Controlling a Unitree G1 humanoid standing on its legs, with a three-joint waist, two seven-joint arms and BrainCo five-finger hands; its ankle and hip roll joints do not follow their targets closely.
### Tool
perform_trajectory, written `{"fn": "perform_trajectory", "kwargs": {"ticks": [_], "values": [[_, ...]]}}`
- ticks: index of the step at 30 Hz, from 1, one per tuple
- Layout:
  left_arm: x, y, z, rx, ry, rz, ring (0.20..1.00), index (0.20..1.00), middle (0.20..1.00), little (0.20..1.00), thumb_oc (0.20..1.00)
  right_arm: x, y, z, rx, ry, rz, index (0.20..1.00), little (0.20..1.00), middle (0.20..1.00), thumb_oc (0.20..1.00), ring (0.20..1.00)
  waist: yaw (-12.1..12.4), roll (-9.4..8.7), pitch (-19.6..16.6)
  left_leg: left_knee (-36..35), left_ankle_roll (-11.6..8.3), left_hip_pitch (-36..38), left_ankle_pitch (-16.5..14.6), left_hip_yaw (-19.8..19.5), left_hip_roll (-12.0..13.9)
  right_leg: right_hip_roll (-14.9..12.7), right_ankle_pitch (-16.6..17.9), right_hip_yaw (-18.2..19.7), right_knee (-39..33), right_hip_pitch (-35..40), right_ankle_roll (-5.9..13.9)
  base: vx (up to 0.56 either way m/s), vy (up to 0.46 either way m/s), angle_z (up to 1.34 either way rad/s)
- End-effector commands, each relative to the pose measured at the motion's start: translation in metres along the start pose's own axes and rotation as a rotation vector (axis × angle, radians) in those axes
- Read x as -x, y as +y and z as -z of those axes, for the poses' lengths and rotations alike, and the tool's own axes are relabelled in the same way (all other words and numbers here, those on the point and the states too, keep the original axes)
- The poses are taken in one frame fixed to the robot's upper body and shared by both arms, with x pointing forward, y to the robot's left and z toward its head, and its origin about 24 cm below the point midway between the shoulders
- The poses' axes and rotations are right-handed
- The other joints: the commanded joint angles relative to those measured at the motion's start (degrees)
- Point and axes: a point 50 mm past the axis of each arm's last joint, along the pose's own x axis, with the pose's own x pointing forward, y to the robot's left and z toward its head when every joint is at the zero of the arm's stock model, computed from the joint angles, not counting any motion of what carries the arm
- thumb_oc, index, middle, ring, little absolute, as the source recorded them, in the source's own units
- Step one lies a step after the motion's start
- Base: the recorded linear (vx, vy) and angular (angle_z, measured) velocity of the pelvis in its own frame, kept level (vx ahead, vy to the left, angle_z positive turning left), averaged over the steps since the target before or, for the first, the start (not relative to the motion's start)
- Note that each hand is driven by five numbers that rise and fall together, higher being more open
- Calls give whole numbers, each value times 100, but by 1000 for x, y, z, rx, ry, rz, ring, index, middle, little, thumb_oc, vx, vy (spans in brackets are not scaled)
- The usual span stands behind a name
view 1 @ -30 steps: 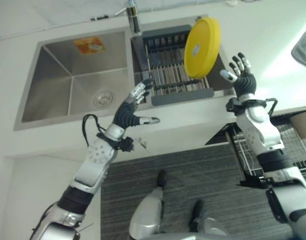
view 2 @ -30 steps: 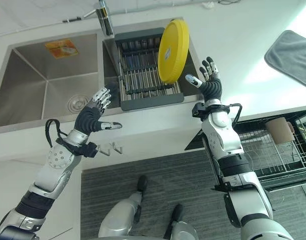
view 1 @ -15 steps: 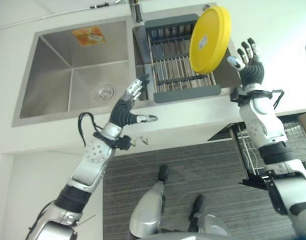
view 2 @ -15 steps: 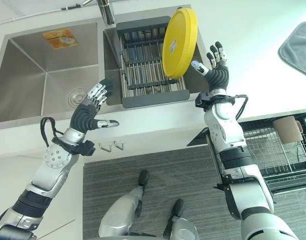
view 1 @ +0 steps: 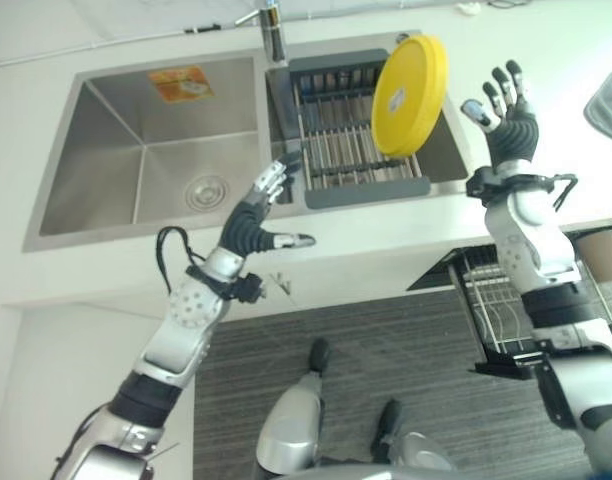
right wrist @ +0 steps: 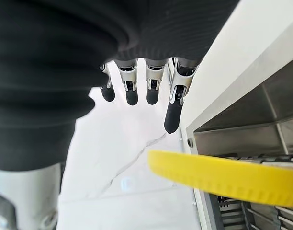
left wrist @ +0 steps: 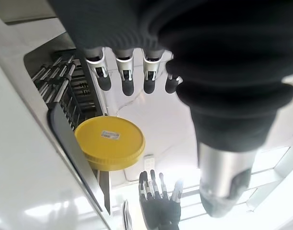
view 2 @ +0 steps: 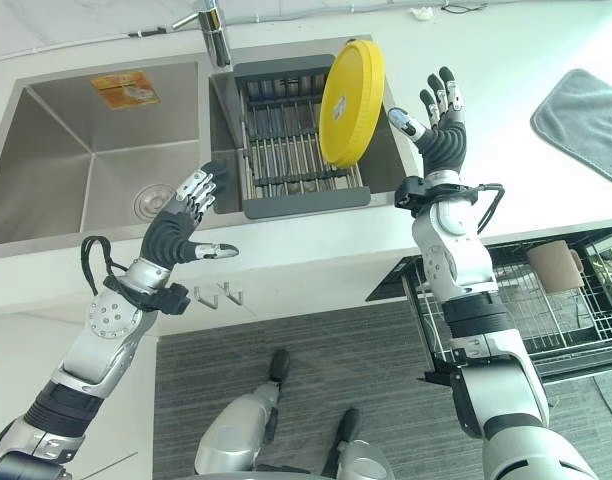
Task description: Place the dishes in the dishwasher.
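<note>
In the left eye view the yellow plate [view 1: 409,95] stood on edge in the dish rack [view 1: 351,150] in the sink's right basin [view 1: 448,150]; the right hand [view 1: 508,122], at its 3 o'clock, was near but apart from it, fingers spread and holding nothing. The step looked to be the reach for the plate; the next move would call for closing fingers and thumb over its rim.

In the right eye view the left hand [view 2: 181,225] hovered with fingers straight at the counter's front edge [view 2: 306,235], at 7 o'clock from the rack; the dishwasher's wire rack [view 2: 546,310] stood pulled out at the robot's lower right; a grey mat [view 2: 584,118] lay on the white counter.

In the left wrist view the plate [left wrist: 109,142] leaned past straight fingers [left wrist: 123,74].

In the right wrist view the plate's rim [right wrist: 223,175] showed just beside the open fingers [right wrist: 174,108], untouched.
</note>
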Motion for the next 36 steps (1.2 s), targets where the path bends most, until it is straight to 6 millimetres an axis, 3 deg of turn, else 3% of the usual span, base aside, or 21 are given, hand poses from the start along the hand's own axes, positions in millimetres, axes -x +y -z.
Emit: {"fn": "perform_trajectory", "kwargs": {"ticks": [1,10,20,36], "values": [[8,-4,-4,-26,-17,37,1000,1000,1000,1000,1000,-7,12,-25,10,-89,-55,1000,1000,1000,1000,1000,160,-138,-556,518,-42,243,-868,-82,104,-274,244,272,438,-528,-6,54,-35,0],[8,-5,-4,-25,-10,64,1000,1000,1000,1000,1000,-12,13,-21,11,-50,-24,1000,1000,1000,1000,1000,274,-190,-585,554,-65,241,-868,-156,101,-256,226,210,424,-436,-8,25,-6,1],[1,-2,-8,-32,-41,71,1000,1000,1000,1000,1000,-26,10,-25,19,-50,33,1000,1000,1000,1000,1000,352,-126,-434,601,-64,114,-875,-203,71,-285,208,182,467,-508,11,-25,10,7],[-16,-2,-25,-58,-156,35,1000,1000,1000,1000,1000,-47,11,-52,43,-136,66,1000,1000,1000,1000,1000,314,53,26,721,-33,-332,-814,-192,-39,-368,217,197,707,-1028,1,-78,27,0]]}}
